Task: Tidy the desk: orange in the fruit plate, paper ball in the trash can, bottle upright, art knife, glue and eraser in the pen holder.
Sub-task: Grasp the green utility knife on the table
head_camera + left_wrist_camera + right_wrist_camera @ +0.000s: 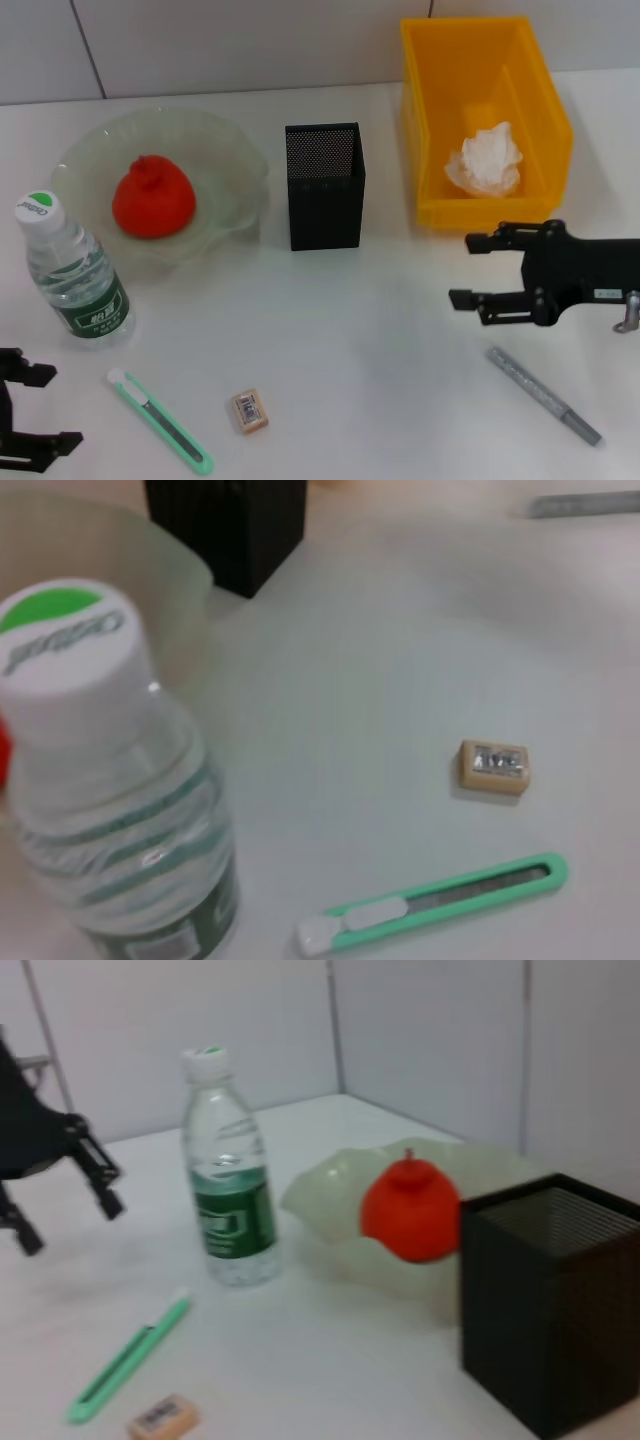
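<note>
The red-orange orange (152, 198) lies in the pale-green fruit plate (236, 152) at the back left. The bottle (75, 275) stands upright in front of the plate. The black mesh pen holder (325, 185) stands mid-table. The white paper ball (485, 160) rests inside the yellow trash can (485, 75). The mint-green art knife (160, 420) and the tan eraser (249, 411) lie near the front edge, and the grey glue (543, 395) lies front right. My right gripper (468, 270) hovers open just in front of the trash can, above the glue. My left gripper (55, 407) is open at the front left corner, beside the knife.
The left wrist view shows the bottle (110, 780) close up, with the knife (430, 905) and eraser (493, 767) beyond it. In the right wrist view the pen holder (550, 1300) stands near, the orange (410, 1210) and bottle (230, 1190) behind it. White walls enclose the table.
</note>
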You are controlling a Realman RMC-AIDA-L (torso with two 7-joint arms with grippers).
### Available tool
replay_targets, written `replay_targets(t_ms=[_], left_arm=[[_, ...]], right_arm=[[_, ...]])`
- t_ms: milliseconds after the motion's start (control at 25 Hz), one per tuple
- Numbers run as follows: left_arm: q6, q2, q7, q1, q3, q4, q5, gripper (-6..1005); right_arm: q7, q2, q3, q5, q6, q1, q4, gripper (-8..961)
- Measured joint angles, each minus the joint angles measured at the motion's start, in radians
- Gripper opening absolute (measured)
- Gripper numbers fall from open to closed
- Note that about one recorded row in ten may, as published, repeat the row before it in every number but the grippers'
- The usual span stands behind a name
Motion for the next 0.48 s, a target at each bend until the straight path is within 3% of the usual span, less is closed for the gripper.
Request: replay_targets(t_ms=[240,480], left_arm=[[0.016,0.0,-0.023,0.002,0.042,0.046,-0.051,781],[0.021,0.0,-0.061,0.019,0.168,0.124,-0.089,781]], right_arm=[[0.0,0.001,-0.004,0.003,-0.04,0.005,-0.01,766],[0.001,0.001,-0.004,0.004,-0.043,0.004,-0.012,767]])
